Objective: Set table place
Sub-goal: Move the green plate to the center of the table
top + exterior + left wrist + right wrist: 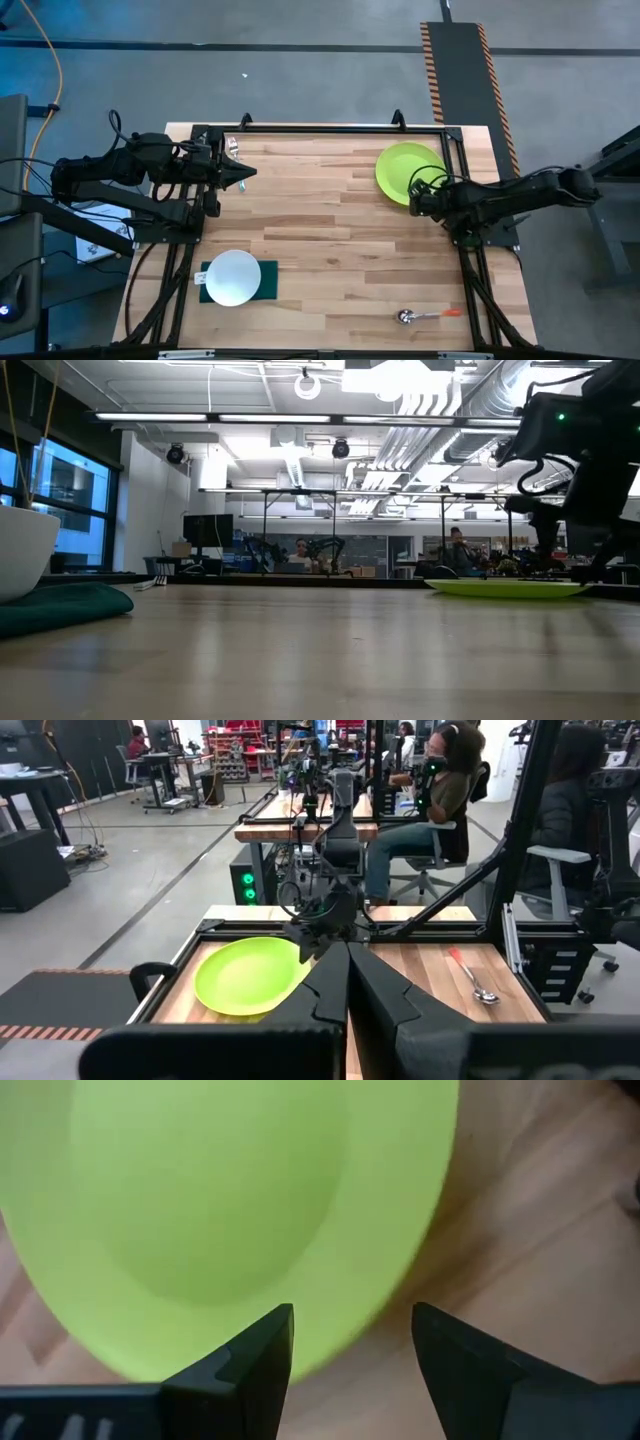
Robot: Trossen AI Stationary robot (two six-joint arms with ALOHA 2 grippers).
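On the butcher-block table [330, 250], a spoon [425, 316] lies at 5 o'clock and a white bowl [233, 277] sits on a green cloth [266, 284] at 7. At 1 o'clock, the right hand [418, 192], fingers apart, hovers at the lime plate's [400, 165] rim. The left hand [245, 176] waits at 11 o'clock, fingers together.

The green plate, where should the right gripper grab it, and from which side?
Best guess: the rim nearest the right gripper, coming low from the plate's right. It lies flat on the table, so only its thin raised edge fits between the open fingers.
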